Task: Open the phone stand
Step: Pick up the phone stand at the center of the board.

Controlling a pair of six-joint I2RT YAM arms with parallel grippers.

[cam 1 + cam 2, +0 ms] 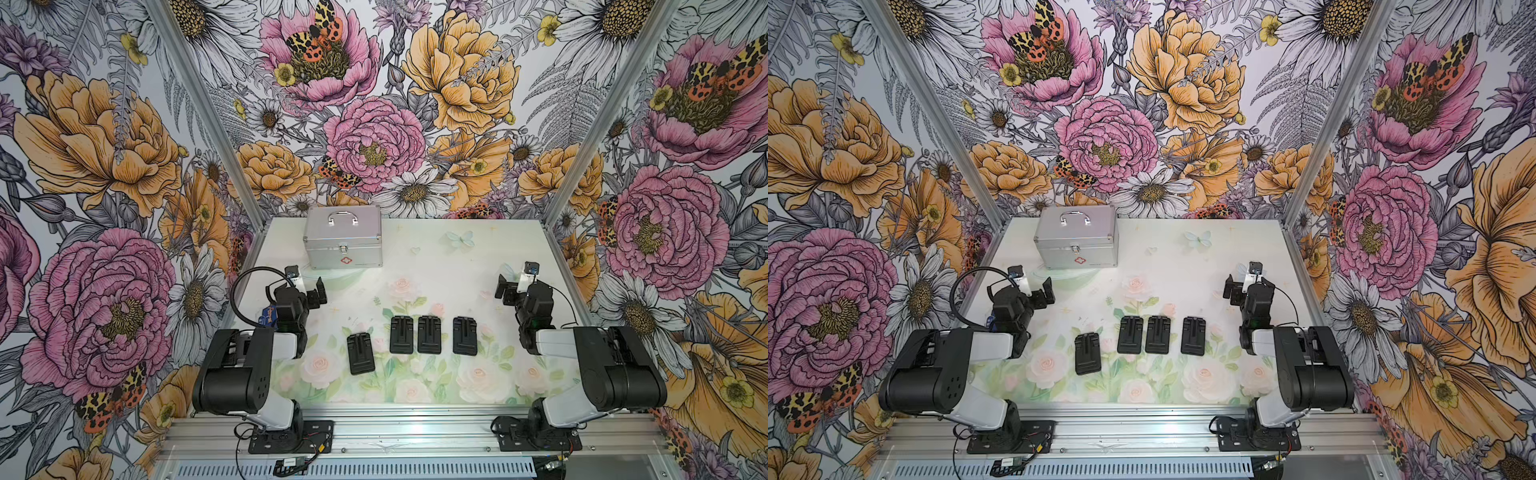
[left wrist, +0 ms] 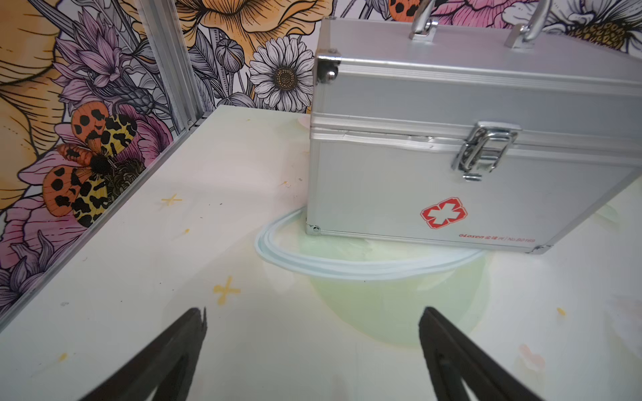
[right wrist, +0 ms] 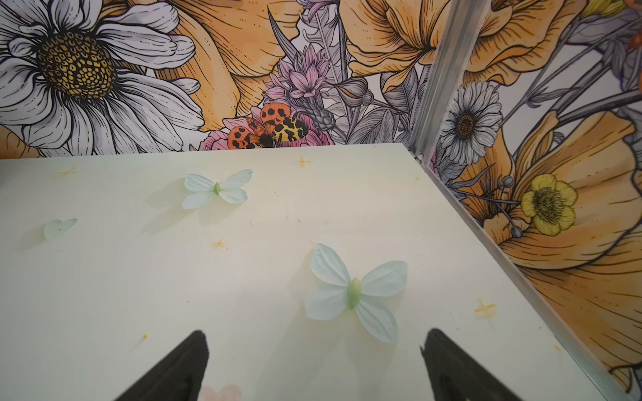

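Left hand [image 2: 314, 310] and right hand [image 3: 314, 333] were both released, empty, aimed away. Four phone stands [image 1: 401, 335] lay folded flat on tabletop [image 1: 436, 257], behind and between them. Likely trouble: a thin stand could skid under a pinch; two lay nearly touching, so a hand might snag both.
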